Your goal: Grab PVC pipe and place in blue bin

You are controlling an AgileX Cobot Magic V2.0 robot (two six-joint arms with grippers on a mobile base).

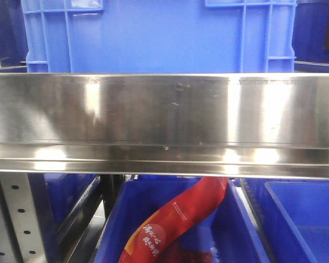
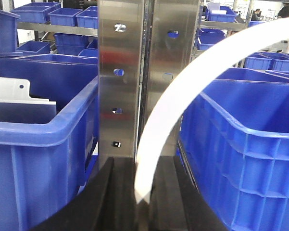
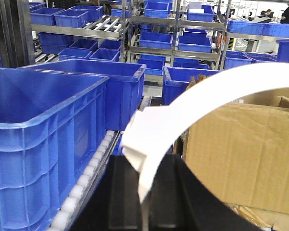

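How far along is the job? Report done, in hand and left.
Done: nothing yet, apparently; a white curved plastic strip stands between the left gripper jaws, a similar white arch between the right gripper jaws. In hand: nothing. Left: grab the PVC pipe and drop it in the blue bin.

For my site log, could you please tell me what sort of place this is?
Probably a warehouse or factory stockroom: blue bins on metal racks, a roller track, and a cardboard box.
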